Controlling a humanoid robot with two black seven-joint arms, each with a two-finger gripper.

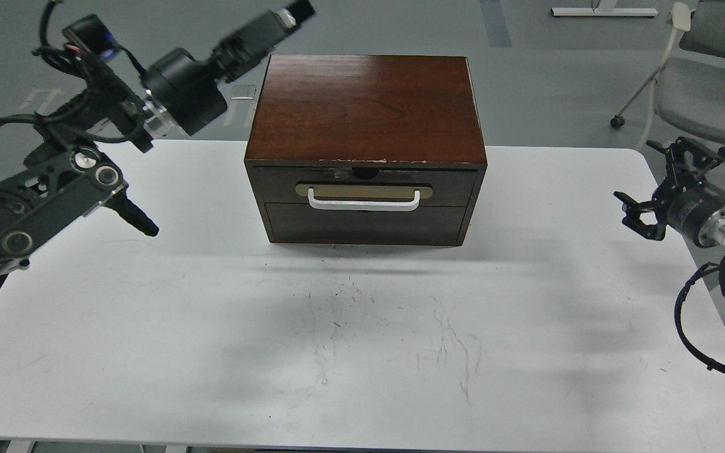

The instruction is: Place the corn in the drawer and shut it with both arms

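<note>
Dark brown drawer (365,187) shut, long axis left-right, front facing camera.

A cabinet (365,148) stands at the back middle of the counter (362,340); its drawer (365,187) sits above a plain panel (365,223). The left gripper (296,12) hangs behind-left of it, the right gripper (655,201) well off right, a chair (708,82) behind

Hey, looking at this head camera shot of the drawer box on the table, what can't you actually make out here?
- Corn: not visible anywhere in the head view; it may be inside the shut drawer, whose front hides the interior.
- Left gripper: dark, seen side-on at the top edge, so the jaws cannot be judged.
- Right gripper: jaws spread open, but the arm is cut off by the right edge.
</note>
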